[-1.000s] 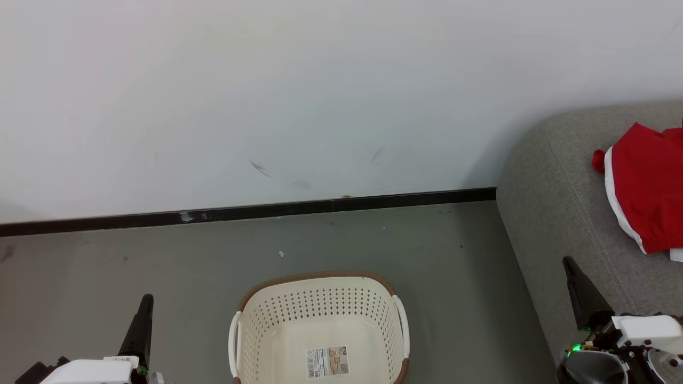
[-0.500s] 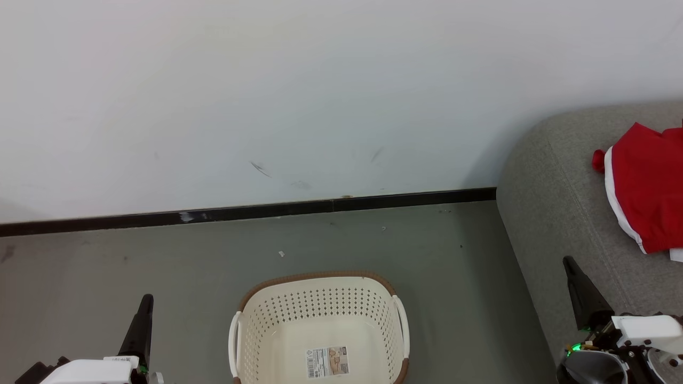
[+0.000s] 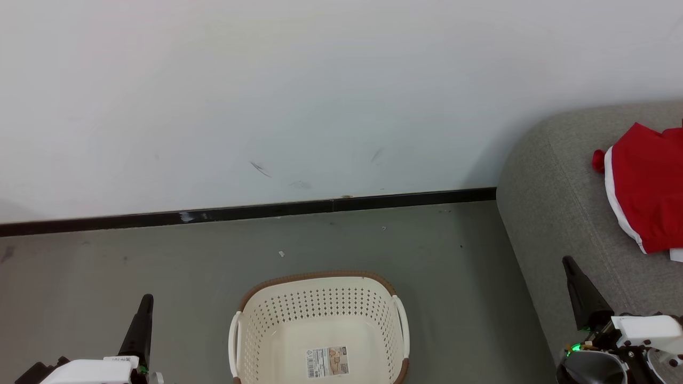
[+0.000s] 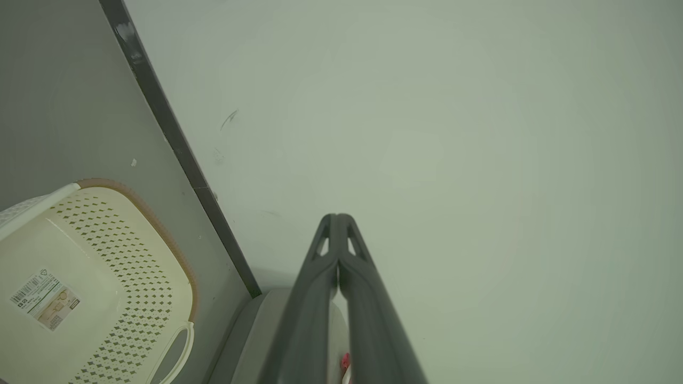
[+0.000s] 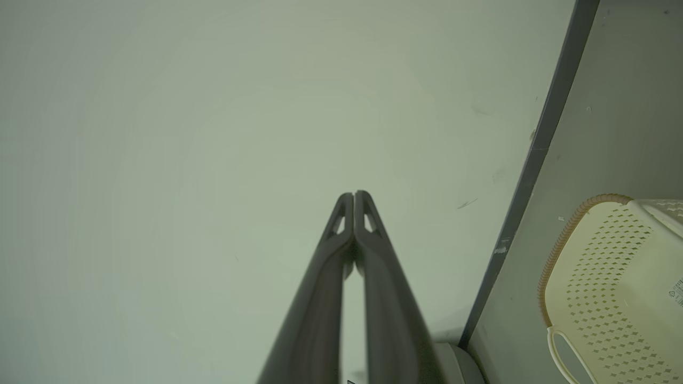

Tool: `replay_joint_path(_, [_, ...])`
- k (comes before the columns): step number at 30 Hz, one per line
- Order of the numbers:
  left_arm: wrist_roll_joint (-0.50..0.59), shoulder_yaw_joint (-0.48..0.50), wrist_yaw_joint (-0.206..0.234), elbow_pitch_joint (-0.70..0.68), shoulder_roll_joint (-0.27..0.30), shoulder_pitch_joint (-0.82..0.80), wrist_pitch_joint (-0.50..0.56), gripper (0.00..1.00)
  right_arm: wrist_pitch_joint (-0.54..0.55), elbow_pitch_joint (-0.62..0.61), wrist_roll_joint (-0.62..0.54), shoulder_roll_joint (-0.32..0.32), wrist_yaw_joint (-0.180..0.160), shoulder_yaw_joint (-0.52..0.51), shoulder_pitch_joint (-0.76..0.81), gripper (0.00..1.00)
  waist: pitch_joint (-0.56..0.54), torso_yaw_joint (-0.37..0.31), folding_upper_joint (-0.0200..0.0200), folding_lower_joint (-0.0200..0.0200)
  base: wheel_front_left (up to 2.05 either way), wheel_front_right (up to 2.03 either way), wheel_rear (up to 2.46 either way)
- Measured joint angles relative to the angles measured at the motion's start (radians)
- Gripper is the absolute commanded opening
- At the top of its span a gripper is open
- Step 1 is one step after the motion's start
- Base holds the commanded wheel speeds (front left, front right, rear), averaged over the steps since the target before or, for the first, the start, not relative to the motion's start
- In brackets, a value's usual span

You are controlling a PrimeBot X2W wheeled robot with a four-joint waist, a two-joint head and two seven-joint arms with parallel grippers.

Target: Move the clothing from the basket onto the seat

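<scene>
The cream basket point(image 3: 320, 314) with its brown rim stands on the floor at the bottom middle, with a paper label on its bare bottom and nothing else inside. Red clothing point(image 3: 648, 186) with white trim lies on the grey seat point(image 3: 555, 213) at the right edge. My left gripper point(image 3: 145, 303) is at the lower left of the basket, shut and holding nothing. My right gripper point(image 3: 569, 264) hangs over the seat's front edge, shut and holding nothing. Both wrist views show the fingertips pressed together, the left gripper point(image 4: 337, 217) and the right gripper point(image 5: 354, 195) alike, against the pale wall.
A pale wall point(image 3: 267, 96) with a black skirting strip point(image 3: 240, 212) runs behind the basket. Grey floor point(image 3: 160, 256) lies between the wall and the basket and between the basket and the seat. The basket also appears in the left wrist view point(image 4: 96, 277) and in the right wrist view point(image 5: 613, 277).
</scene>
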Motion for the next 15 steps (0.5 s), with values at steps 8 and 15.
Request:
replay_joint_path(8, [0.0,0.0,0.0,0.0,0.0,0.0,0.0,0.0,0.0,0.0,0.0,0.0,0.0,0.0,0.0,0.0,0.0,0.0,0.0,0.0,0.0,0.0,0.0])
replay_joint_path(15, [0.0,0.0,0.0,0.0,0.0,0.0,0.0,0.0,0.0,-0.001,0.0,0.0,0.0,0.001,0.0,0.0,0.0,0.0,0.0,0.0,0.0,0.0,0.0])
